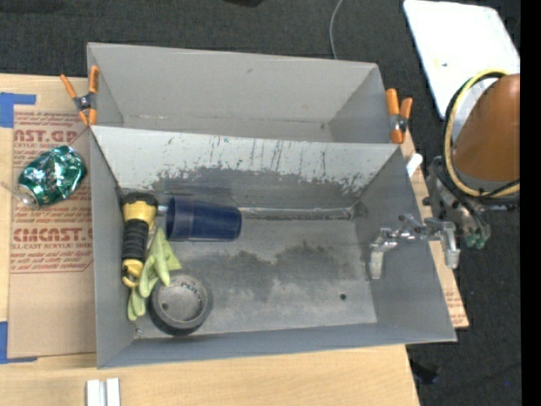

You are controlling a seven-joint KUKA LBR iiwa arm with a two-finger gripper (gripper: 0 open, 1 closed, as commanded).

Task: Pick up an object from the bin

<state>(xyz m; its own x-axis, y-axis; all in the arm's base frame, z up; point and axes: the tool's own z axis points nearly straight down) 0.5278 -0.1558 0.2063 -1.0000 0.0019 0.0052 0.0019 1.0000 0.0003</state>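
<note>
Your tool (378, 252) hangs at right of bin (254, 83), over bare floor; open/shut: can't tell. Nearest obj: blue cup (203, 220) on its side, left half. Prob. light, stiff, rolls; grip across body.

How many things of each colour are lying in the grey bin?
Blue: 1, the cup on its side
Yellow and black: 1, the torch-like tool
Yellow-green: 1, the floppy glove-like thing
Dark grey: 1, the tape roll
Total: 4 in the bin
</note>
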